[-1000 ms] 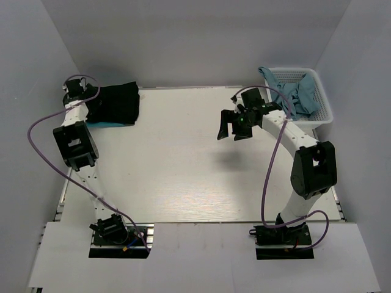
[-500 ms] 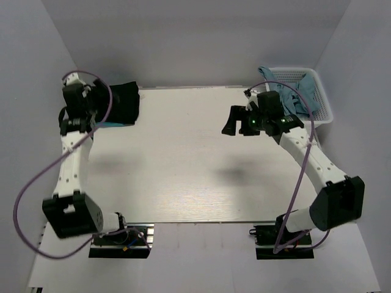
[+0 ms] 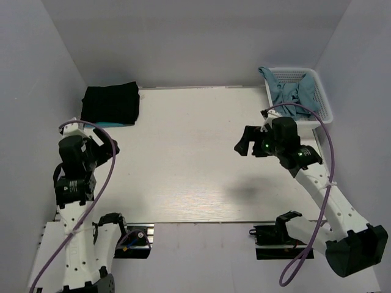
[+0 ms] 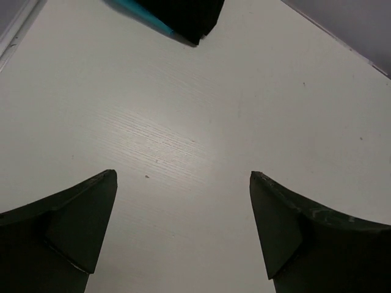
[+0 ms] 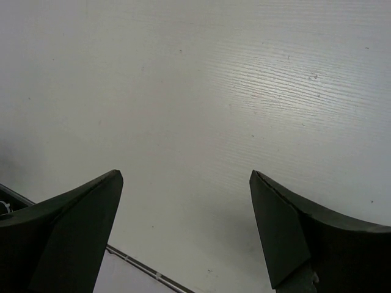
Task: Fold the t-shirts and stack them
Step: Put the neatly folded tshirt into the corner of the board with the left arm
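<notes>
Grippers [image 3: 109, 145] [image 3: 244, 140] back over white table [image 3: 183, 183]

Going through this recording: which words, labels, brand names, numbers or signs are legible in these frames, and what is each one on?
None can be read. The folded black t-shirt, the greyish-blue t-shirts in the white basket and the table show no legible print in any view. Both wrist views show mostly bare tabletop, with no text.

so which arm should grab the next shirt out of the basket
Right. The right arm hangs near the basket of unfolded blue shirts, jaws open and empty. The left arm is across the table, nearer the folded black shirt.
</notes>
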{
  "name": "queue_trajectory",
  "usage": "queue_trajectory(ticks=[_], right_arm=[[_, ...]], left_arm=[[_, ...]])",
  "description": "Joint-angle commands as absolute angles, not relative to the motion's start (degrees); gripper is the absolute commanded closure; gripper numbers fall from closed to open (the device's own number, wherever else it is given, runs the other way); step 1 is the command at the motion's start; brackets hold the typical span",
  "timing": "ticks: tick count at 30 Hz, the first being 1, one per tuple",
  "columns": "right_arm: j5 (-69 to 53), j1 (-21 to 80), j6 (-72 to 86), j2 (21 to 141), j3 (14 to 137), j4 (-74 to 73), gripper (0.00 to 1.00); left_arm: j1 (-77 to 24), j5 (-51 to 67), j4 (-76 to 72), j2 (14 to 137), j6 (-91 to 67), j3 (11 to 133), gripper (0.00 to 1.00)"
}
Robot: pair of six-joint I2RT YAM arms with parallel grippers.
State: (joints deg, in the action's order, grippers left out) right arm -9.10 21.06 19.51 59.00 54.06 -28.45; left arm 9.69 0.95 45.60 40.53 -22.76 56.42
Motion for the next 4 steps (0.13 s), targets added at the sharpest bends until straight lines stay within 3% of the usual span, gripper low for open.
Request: queue_trajectory(ticks=[1, 4], right_arm=[[-7.6, 21.1, 20.5, 56.2, 52.5, -25.8, 0.10], [-6.9, 21.0, 21.1, 54.3, 51.6, -24.1, 0.10]], left_arm=[[9.8, -1.8, 50.3, 38.2, -20.2, 58.2, 0.01], [9.8, -2.4, 50.3, 36.1, -19.2, 58.2, 0.01]])
